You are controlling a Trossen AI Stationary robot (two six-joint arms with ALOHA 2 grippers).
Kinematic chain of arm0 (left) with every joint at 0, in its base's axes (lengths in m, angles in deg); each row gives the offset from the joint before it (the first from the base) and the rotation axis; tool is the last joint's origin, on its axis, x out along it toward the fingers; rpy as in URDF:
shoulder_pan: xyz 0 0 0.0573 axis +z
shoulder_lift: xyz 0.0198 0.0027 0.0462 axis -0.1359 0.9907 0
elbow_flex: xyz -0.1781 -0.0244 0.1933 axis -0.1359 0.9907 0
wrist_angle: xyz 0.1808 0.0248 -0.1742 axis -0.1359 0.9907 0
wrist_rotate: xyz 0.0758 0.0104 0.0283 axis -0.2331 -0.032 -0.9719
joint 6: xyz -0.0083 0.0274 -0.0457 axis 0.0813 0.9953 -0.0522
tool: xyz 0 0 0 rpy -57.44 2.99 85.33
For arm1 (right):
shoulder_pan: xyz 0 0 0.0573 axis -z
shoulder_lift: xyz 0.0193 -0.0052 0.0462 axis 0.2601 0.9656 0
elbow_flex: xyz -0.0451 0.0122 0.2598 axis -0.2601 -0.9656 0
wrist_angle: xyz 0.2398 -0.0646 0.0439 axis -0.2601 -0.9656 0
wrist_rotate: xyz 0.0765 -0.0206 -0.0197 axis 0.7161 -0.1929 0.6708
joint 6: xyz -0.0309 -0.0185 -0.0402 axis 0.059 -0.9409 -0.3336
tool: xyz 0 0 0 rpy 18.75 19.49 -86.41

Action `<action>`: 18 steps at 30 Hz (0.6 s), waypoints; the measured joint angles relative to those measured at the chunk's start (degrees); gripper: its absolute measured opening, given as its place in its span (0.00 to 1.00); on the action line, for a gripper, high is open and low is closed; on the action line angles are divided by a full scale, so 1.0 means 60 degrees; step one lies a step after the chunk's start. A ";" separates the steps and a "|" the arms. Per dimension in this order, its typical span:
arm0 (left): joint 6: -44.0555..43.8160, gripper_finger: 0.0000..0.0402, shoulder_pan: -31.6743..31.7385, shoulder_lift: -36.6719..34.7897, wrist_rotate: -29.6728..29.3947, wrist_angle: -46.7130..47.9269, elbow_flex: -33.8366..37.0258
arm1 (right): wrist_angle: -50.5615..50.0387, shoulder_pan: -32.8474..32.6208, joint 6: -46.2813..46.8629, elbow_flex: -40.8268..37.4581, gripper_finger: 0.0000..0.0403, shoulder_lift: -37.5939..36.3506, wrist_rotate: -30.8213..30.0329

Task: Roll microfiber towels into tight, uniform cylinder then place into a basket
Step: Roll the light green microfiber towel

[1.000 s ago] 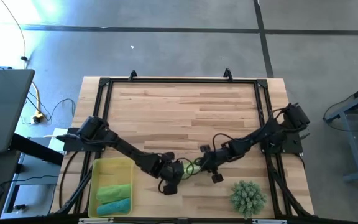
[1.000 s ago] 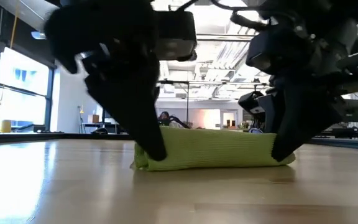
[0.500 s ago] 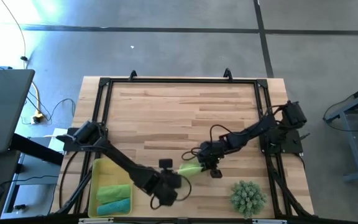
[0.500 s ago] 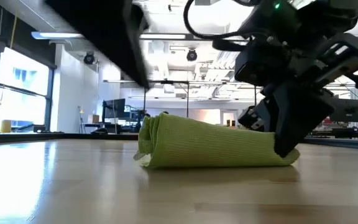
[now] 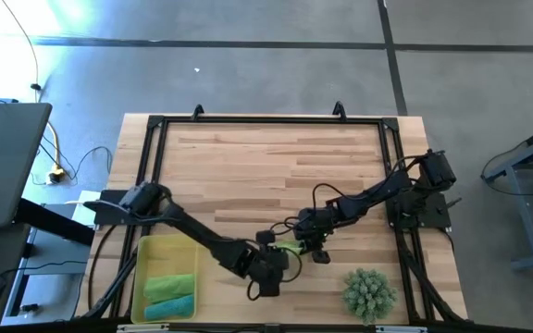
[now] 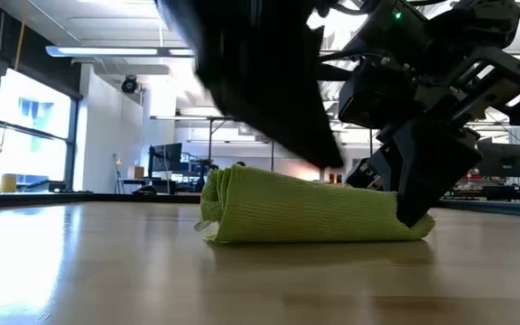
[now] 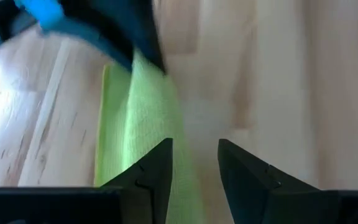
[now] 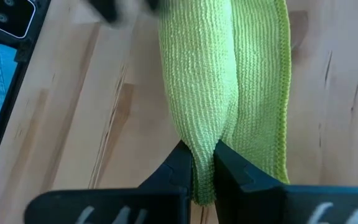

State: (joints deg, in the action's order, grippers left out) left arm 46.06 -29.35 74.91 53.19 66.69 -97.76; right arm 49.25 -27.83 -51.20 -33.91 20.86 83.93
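So a second ago both claws were clamped on the ends of the rolled lime-green microfiber towel (image 6: 310, 206), one per end. Now the left claw (image 7: 194, 163) has let go and swung off; it pulled back toward the shallow translucent yellow plastic basket (image 5: 167, 250) and has since come back in, hanging just above the towel's near end with its fingers a narrow gap apart and nothing between them. The end it dropped looks a bit looser and puffier than before, with folds showing at the face of the roll, so I'd guess the cylinder isn't as tight as it wants to be and needs a re-grip or another tuck before it goes anywhere.

The right claw (image 8: 202, 163) hasn't budged: pinched nearly shut on the far end of the towel, fabric squeezed between its fingertips, basically pinning the roll down on the wooden desk (image 5: 266, 157). That arm reaches in low and stretched out from the side away from the basket, wrist tipped down onto the cloth.

The towel itself lies flat on the desk, well apart from the basket, between it and the spiky green ball-shaped plant (image 5: 370, 292). The basket already holds two rolls side by side, one lime green (image 5: 168, 285) and one teal-blue (image 5: 170, 305), so this looks like the last one to go.
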 joint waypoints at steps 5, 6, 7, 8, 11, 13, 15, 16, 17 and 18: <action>0.0542 0.29 0.0285 0.0516 0.0032 -0.0091 0.0010 | 0.0044 0.0000 0.0005 0.0000 0.04 -0.0007 -0.0033; 0.0542 0.29 0.0324 0.0590 0.0029 -0.0136 0.0007 | 0.0032 0.0000 0.0008 0.0007 0.04 -0.0007 -0.0031; 0.0542 0.29 0.0359 0.0665 0.0003 -0.0126 0.0007 | 0.0037 0.0000 0.0058 0.0007 0.04 -0.0007 -0.0035; 0.0543 0.29 0.0390 0.0720 -0.0022 -0.0118 0.0007 | 0.0045 0.0000 0.0095 0.0007 0.04 -0.0007 -0.0038; 0.0524 0.29 0.0439 0.0831 -0.0056 -0.0123 -0.0011 | 0.0048 0.0000 0.0143 0.0007 0.06 -0.0007 -0.0042; 0.0447 0.29 0.0450 0.0892 -0.0026 -0.0098 -0.0025 | 0.0048 0.0000 0.0066 0.0009 0.09 -0.0007 -0.0049; 0.0410 0.29 0.0447 0.0929 0.0129 -0.0036 -0.0030 | 0.0048 0.0000 -0.0133 0.0011 0.16 -0.0013 -0.0038; 0.0380 0.29 0.0454 0.0929 0.0323 0.0045 -0.0044 | 0.0045 0.0000 -0.0273 0.0011 0.19 -0.0047 -0.0038; 0.0207 0.29 0.0467 0.0932 0.0512 0.0125 -0.0048 | 0.0042 0.0000 -0.0382 0.0011 0.23 -0.0087 -0.0035; -0.0096 0.29 0.0469 0.0947 0.0681 0.0197 -0.0059 | 0.0000 0.0003 -0.0533 0.0008 0.27 -0.0156 -0.0032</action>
State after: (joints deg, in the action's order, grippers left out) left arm 45.48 -26.53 80.59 57.27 67.87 -98.11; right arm 49.25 -27.82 -54.40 -33.86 19.92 83.73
